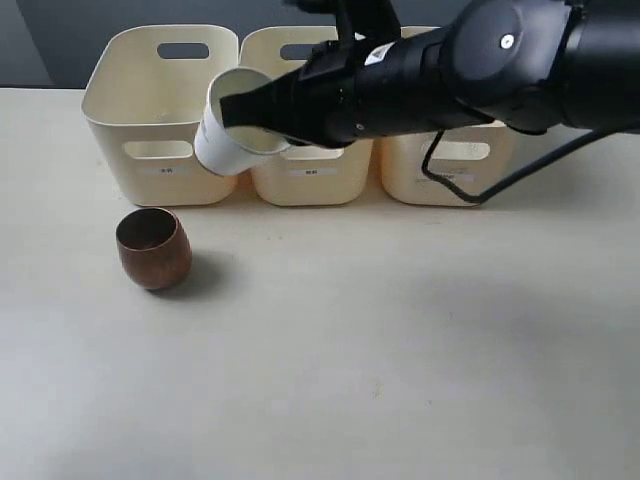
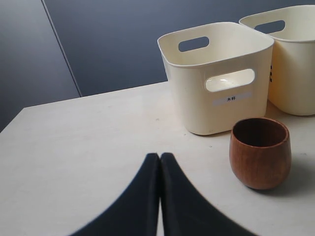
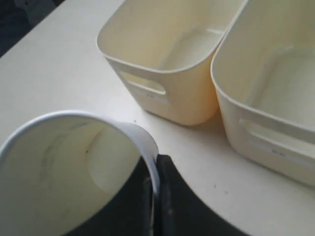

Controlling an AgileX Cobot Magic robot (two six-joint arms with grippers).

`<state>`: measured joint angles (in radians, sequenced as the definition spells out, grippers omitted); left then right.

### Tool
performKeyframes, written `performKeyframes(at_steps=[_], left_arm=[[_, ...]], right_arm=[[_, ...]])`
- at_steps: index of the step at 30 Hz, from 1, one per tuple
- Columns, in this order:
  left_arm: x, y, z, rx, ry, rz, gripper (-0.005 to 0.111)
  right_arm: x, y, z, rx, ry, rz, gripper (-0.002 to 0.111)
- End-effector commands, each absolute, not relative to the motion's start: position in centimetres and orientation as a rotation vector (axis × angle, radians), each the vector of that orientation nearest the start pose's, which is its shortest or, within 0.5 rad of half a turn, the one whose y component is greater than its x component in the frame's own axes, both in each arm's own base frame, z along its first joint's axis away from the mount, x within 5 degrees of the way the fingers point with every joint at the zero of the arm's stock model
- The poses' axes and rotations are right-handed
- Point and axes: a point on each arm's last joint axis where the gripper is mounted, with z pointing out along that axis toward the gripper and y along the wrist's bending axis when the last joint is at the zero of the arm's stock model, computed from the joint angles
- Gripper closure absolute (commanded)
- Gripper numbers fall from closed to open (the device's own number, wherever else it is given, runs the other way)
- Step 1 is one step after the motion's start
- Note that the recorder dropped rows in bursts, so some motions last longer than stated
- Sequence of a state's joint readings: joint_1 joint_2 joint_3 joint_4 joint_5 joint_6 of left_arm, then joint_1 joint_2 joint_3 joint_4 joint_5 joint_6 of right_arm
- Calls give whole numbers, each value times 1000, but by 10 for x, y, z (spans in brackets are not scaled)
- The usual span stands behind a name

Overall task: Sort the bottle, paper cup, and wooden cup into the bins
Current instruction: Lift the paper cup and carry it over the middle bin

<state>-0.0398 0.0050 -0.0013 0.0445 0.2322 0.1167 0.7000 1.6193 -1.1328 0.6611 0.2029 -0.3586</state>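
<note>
Paper cup [image 1: 228, 128] hangs tilted, its rim pinched by the right tool [image 3: 153, 189], above the surface before the bins [image 1: 160, 110]. Left tool [image 2: 159, 158] is pressed together, empty, wooden cup [image 2: 260, 152] near it.

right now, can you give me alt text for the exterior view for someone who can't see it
A black robot arm reaching in from the right holds a white paper cup, tilted, in its right gripper, in front of three cream bins in a row. A wooden cup stands on the pale table before the leftmost bin.
</note>
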Motion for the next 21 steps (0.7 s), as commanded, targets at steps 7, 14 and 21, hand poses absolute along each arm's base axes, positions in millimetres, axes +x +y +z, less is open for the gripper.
performKeyframes(at_steps=[7, 14, 21], left_arm=[[56, -1, 192, 164, 1708, 93, 107], [56, -1, 192, 164, 1708, 93, 107], [56, -1, 192, 164, 1708, 93, 107]], right_arm=[[298, 232, 306, -351, 1954, 647, 109], [321, 201, 307, -178, 1964, 623, 109], [329, 202, 297, -147, 1957, 594, 109]])
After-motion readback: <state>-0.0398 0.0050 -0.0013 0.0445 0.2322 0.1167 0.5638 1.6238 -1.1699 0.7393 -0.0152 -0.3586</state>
